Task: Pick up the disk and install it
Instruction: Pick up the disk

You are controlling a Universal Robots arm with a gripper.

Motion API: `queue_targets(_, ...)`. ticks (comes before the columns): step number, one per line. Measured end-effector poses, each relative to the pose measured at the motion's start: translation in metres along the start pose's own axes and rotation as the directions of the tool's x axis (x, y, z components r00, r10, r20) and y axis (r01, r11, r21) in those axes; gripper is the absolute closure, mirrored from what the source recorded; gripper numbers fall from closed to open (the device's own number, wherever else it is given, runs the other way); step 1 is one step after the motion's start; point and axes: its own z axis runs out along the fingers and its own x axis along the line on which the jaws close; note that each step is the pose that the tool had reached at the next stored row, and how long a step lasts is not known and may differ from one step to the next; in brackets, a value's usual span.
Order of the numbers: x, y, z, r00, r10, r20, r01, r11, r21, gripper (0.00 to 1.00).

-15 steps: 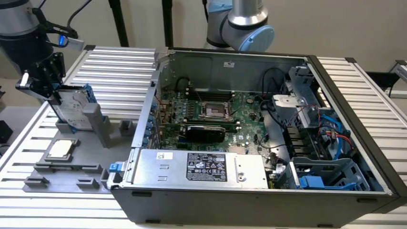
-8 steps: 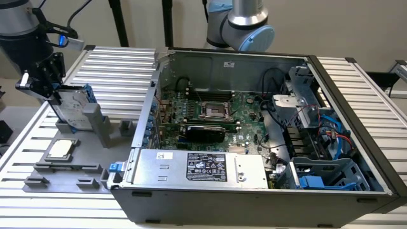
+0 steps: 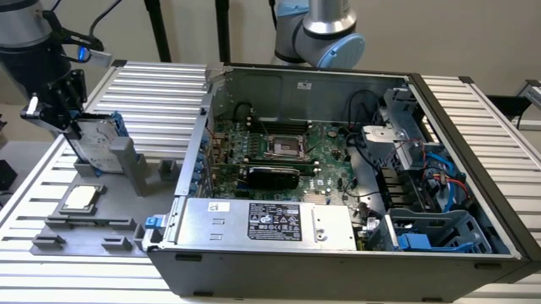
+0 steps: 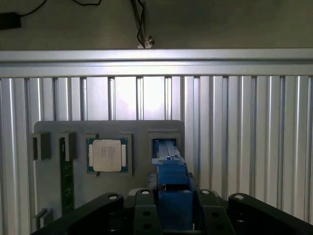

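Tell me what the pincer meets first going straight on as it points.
Likely the slot in the grey fixture: the pincer points down at it, gripping the disk, whose far end would touch first. Depth is unclear.

Nothing here reads as actual words or numbers from where I stand. The power supply [image 3: 338,218], the grey box along the lower middle of the frame inside the open computer case [image 3: 338,85], carries a black label [image 3: 275,223] packed with white print and small marks, all too small to make out. A small white sticker [image 3: 220,207] sits near that box's upper left corner, and its lines are just as unreadable. The disk [image 3: 100,138], upright at the left of the frame, shows a white printed label whose letters are too small to tell. The processor chip [image 3: 78,197] on the grey tray [image 3: 50,223] gives me nothing to read on its lid.
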Motion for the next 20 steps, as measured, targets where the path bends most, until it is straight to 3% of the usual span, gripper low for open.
queue_targets(2,0.0,0.0001,-0.0041,1.0,0.0,0.0001,0.0,1.0,-0.0001,0.67)
queue_targets(14,0.0,0.0003,-0.0584,1.0,0.0,0.0002,0.0,1.0,-0.0001,0.67)
queue_targets(20,0.0,-0.0058,-0.0853,1.0,-0.001,0.0027,0.001,1.0,-0.0001,0.67)
